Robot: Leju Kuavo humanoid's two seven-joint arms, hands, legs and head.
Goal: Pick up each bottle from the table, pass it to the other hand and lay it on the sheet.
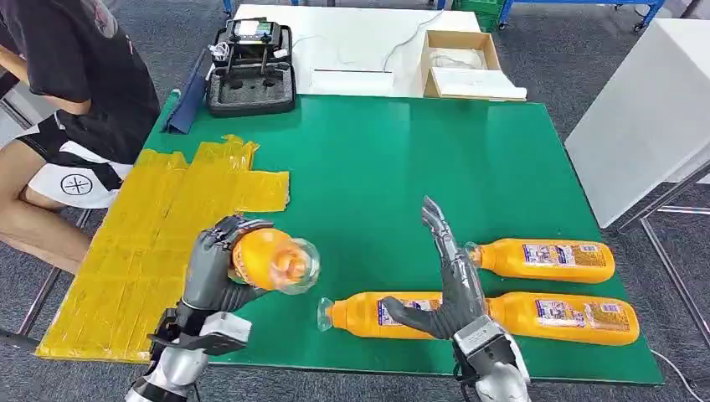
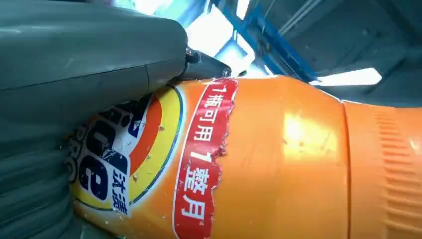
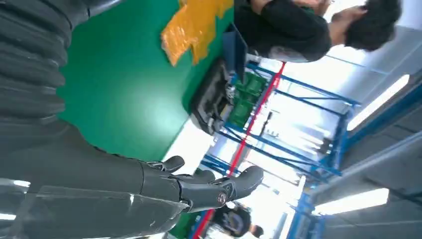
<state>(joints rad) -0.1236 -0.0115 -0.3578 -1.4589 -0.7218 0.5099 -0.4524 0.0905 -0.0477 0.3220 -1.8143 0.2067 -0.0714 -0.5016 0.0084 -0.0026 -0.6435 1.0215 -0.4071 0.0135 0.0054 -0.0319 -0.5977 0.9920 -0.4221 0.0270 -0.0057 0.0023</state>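
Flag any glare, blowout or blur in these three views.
Head view: even light, sharp. Left wrist view: glare patch on the held bottle, background blurred. Right wrist view: windows behind the right hand blown out, soft sheen on the green table.

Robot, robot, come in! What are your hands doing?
Left hand grips one orange bottle off the table. Right hand open, empty. Three bottles on green mat. Yellow sheet partly blocked by left arm.

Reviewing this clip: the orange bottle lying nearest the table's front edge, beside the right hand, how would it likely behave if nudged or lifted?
The nearest orange bottle lies on its side with a rounded body, so a sideways nudge would probably roll it on the green table. Its orange body is opaque, so how full and heavy it is can't be seen. Its glossy plastic may be slippery for the open right hand.
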